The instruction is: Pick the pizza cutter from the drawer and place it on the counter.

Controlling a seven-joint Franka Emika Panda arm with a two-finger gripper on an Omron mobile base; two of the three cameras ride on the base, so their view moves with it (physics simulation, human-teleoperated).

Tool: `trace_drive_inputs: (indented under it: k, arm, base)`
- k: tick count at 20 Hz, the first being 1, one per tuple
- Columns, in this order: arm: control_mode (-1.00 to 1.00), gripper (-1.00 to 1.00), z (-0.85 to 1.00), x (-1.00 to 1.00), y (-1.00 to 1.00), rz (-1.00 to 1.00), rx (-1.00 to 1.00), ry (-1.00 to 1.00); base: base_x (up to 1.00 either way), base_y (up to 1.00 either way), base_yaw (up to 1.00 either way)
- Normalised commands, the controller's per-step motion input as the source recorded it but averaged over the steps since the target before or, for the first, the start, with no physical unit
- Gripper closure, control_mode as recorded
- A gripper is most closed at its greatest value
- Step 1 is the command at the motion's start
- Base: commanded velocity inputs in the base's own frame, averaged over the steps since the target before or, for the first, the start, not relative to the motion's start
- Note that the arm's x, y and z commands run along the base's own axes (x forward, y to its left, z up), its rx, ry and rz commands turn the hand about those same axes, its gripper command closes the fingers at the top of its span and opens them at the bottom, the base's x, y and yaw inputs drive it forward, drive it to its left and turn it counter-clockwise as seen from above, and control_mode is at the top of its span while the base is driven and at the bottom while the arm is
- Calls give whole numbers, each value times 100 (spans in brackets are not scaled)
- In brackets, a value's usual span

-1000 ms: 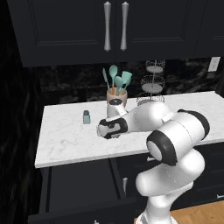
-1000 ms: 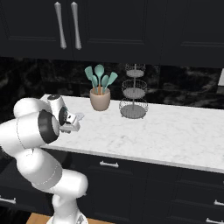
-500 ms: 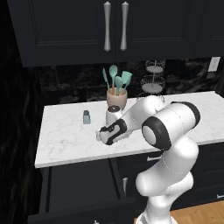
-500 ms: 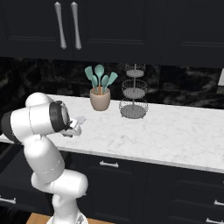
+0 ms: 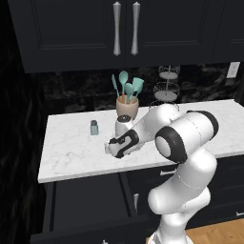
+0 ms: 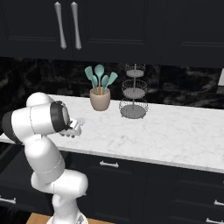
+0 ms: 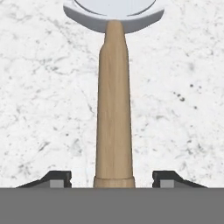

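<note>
The pizza cutter [image 7: 113, 109] points away from the hand, tan wooden handle toward me and pale wheel blade at the far end, with white marble close behind it. My gripper [image 7: 113, 179] is open. Its two dark fingertips [image 7: 57, 178] stand either side of the handle's butt, with a gap on both sides. From the base, the gripper [image 5: 110, 147] is low over the counter [image 5: 71, 155] near its front edge, left of the middle. The gripper [image 6: 75, 127] and counter [image 6: 166, 131] also show from the right. The drawer [image 5: 86, 205] stands pulled out below the counter, dark inside.
A tan pot of teal spatulas [image 5: 127, 106] stands just behind the hand, and a small teal shaker [image 5: 94, 127] is to its left. A wire tiered stand [image 6: 133, 94] sits further right by the black backsplash. Black wall cabinets hang above.
The jaws have opened and let go of the handle. The hand has come down and slightly forward over the marble. The base has not moved.
</note>
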Motion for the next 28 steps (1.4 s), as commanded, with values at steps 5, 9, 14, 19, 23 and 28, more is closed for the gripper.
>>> trace_drive_inputs:
  k: [5,9,14,19,23,28]
  arm:
    - [-100,-100,29,-10,0,-1,-5,0]
    - [-100,-100,63,-61,-5,-6,0,0]
    - [-100,-100,64,-97,-23,-9,0,-12]
    - [-100,-100,64,-85,-35,-4,0,-10]
    - [-100,-100,52,-68,-44,0,2,-7]
    - [-100,-100,35,-19,-27,2,3,0]
  base:
    - [0,0,0]
    - [0,0,0]
    - [0,0,0]
    - [0,0,0]
    - [0,0,0]
    - [0,0,0]
